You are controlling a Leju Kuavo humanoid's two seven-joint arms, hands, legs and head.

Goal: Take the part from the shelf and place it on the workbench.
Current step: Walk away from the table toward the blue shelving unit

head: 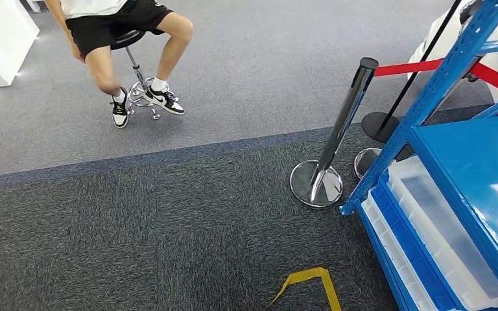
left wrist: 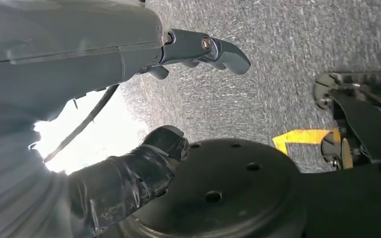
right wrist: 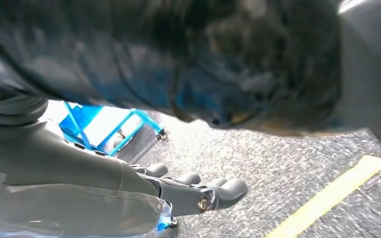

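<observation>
Hanging over dark grey carpet (head: pixel 136 220), the robot's left hand (left wrist: pixel 144 54) shows in its wrist view with its dark fingers (left wrist: pixel 225 52) stretched out straight and its thick thumb (left wrist: pixel 144 168), wrapped in black tape, held well apart from them. Nothing lies between thumb and fingers; the hand is empty and spread. A strip of yellow floor tape (left wrist: pixel 302 136) lies on the carpet beyond the fingertips.

The right hand (right wrist: pixel 178 191) also hangs over the carpet. Its dark fingers (right wrist: pixel 228 188) lie side by side, loosely extended, with nothing in them. Well beyond those fingers stands a blue metal shelf (right wrist: pixel 104 124) on small wheels, and a line of yellow tape crosses the floor to the other side of the fingertips.

From the head view the blue shelf (head: pixel 428 97) stands on the robot's right. Clear plastic bins (head: pixel 441 220) sit on its lower level, under a blue shelf board. The part cannot be made out among them, so its place relative to either hand's fingers cannot be told; both hands are well apart from the shelf.

Just beside the shelf's corner stands a chrome barrier post on a round base (head: pixel 337 129), with a red belt (head: pixel 405 67) running from its top. Farther off, on lighter carpet, a person in black shorts (head: pixel 123 26) sits on a wheeled stool (head: pixel 139 74).
</observation>
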